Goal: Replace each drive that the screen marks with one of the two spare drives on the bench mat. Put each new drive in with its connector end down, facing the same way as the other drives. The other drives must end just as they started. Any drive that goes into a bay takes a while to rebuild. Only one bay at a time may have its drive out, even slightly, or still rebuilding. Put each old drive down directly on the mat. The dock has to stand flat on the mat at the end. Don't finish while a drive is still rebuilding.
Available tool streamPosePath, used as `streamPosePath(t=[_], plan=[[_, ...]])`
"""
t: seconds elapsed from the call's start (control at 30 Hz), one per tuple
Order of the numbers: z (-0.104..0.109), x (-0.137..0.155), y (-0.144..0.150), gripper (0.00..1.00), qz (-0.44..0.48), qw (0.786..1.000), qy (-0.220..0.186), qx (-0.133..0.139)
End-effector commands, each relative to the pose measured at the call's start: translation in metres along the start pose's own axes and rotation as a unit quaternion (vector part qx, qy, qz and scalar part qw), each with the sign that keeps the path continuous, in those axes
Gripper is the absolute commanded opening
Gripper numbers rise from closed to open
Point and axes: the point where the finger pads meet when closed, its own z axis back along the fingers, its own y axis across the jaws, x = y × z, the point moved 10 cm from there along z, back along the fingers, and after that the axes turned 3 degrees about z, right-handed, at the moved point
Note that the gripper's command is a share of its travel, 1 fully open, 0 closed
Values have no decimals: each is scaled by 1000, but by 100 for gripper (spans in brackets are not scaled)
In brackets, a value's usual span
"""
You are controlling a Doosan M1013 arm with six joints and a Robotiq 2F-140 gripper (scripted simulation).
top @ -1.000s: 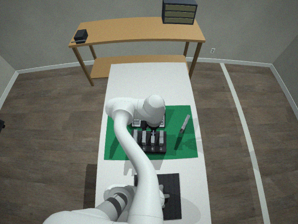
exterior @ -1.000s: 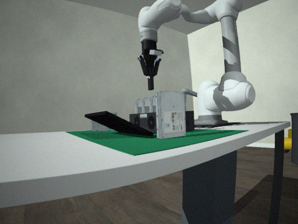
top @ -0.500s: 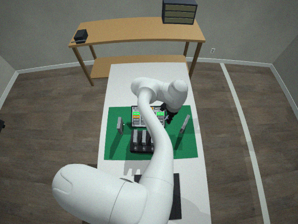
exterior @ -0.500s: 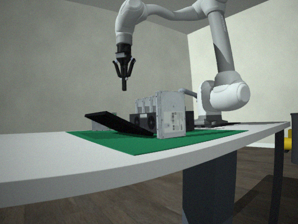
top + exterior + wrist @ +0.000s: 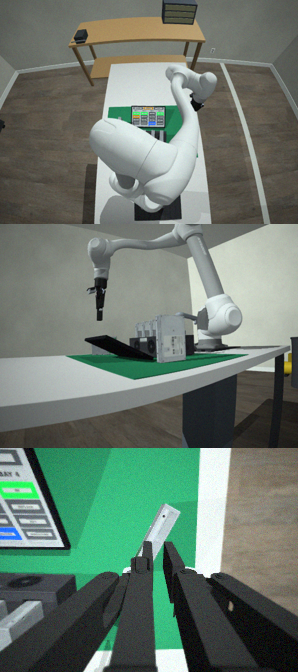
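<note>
- Silvery, 1 drive [image 5: 98, 351] [image 5: 165, 523] stands on the green mat [image 5: 118, 111] [image 5: 136, 371] [image 5: 135, 473], beyond the screen in the exterior view.
- Another drive [image 5: 119, 118] [image 5: 171, 339] stands upright on the mat's other side, its printed label too blurred to read.
- Black claw [image 5: 197, 105] [image 5: 99, 318] [image 5: 157, 554] hangs above the first drive, released, its fingers narrowly parted with nothing between them.
- The dock [image 5: 164, 136] [image 5: 142, 343] [image 5: 55, 585] sits on the mat; 3 drive tops show above it in the exterior view.
- White arm [image 5: 157, 162] [image 5: 209, 268] blocks much of the dock from above; "DOOSAN" is written on it.
- Tilted screen [image 5: 148, 119] [image 5: 117, 346] [image 5: 27, 510] reads "BAY 4" over a green tile; 1 blue tile shows in the neighbouring column.
- Wooden table [image 5: 117, 31] beyond carries a drawer cabinet [image 5: 179, 14].
</note>
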Motion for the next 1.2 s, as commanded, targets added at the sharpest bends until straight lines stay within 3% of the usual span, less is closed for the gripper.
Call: streamPosePath(t=[0.0, 0.13, 1.17], plan=[[0, -7, 4, 40, -139, 990, -8, 6], [0, -9, 4, 40, -231, 973, -14, 11], [0, -9, 4, 40, -231, 973, -14, 11]])
